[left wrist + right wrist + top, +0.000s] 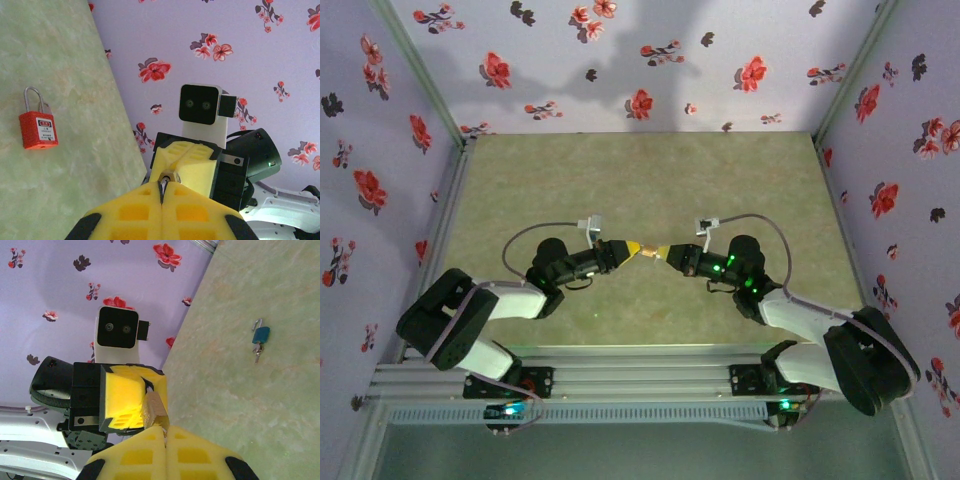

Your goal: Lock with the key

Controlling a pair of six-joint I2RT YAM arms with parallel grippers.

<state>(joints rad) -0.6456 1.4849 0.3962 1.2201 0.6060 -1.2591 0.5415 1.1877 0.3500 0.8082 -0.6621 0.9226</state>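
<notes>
Floral lilac walls [620,60] surround mottled green table [640,180].

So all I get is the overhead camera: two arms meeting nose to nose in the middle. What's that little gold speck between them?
Observer: From the right wrist camera it is a small brass padlock, sitting between the tips of the left gripper and the right gripper, both shut.
Visitor: Is that the only lock?
Observer: No. The left wrist camera shows a red padlock lying flat on the table.
Visitor: Any more?
Observer: One. The right wrist camera shows a small blue padlock lying apart on the table, with keys right against it.
</notes>
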